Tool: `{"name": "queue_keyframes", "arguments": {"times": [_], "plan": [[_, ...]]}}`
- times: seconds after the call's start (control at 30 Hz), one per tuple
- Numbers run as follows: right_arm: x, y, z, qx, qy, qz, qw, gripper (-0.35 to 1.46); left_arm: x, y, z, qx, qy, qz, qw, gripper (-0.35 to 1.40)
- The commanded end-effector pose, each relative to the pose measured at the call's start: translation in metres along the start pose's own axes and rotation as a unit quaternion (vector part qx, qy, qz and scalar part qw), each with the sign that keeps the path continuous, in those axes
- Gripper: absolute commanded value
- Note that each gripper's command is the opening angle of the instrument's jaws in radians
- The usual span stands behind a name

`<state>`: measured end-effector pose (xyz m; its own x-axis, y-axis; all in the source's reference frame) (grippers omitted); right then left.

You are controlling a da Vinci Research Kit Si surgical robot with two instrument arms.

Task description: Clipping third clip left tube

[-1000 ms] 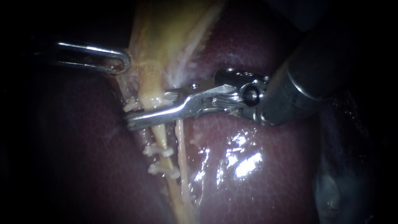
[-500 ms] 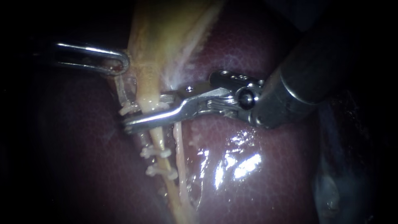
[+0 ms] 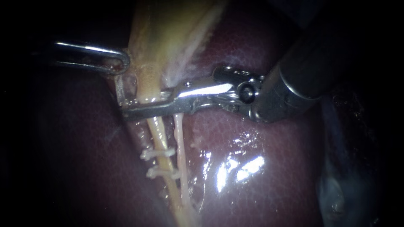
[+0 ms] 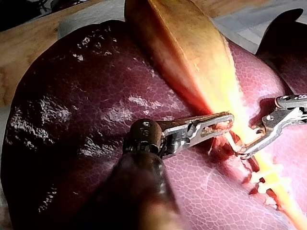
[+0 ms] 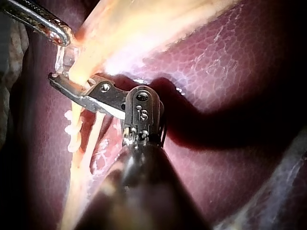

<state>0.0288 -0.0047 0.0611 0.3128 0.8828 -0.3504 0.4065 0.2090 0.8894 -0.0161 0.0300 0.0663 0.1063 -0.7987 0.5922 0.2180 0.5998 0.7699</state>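
1. Dark red liver [image 3: 261, 138] fills the backdrop in the endoscope view, wet and glinting toward 5 o'clock
2. My right instrument [image 3: 126, 113] comes in from 2 o'clock and lies almost level, tip pointing to 9 o'clock. Its jaws are pressed together across the left tube [image 3: 156, 132], one on each side, so I judge them clamped on it. I cannot tell whether a clip sits between them
3. That tube runs from 12 down to 6 o'clock, its long axis nearly square to the jaws. The clipping turns on this crossing
4. Toward 6 o'clock from the jaws, the upper clip [image 3: 158, 153] and lower clip [image 3: 162, 171] cross the same tube, both apart from the jaws
5. The right tube [image 3: 180, 143] lies just beside, on the 3 o'clock side. It meets the jaws near their base, and I cannot tell whether it is clear of the grip
6. My left instrument [image 3: 122, 63] enters from 9 o'clock. Its jaws are closed on the edge of the gallbladder [image 3: 168, 33], toward 11 o'clock from the clamped spot, near but apart from the right instrument
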Motion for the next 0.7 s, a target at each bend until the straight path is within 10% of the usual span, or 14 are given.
{"name": "queue_keyframes", "arguments": {"times": [0.03,0.7], "plan": [[0.0,0.0,0.0,0.0,0.0,0.0,1.0,-0.3,0.0,0.0,0.0,0.0,0.0,0.0,1.0,-0.35],[0.0,0.0008,-0.0005,-0.01,0.01,-0.001,0.9999,-0.35,0.0,0.0,0.0,0.0,0.0,0.0,1.0,-0.35]]}}
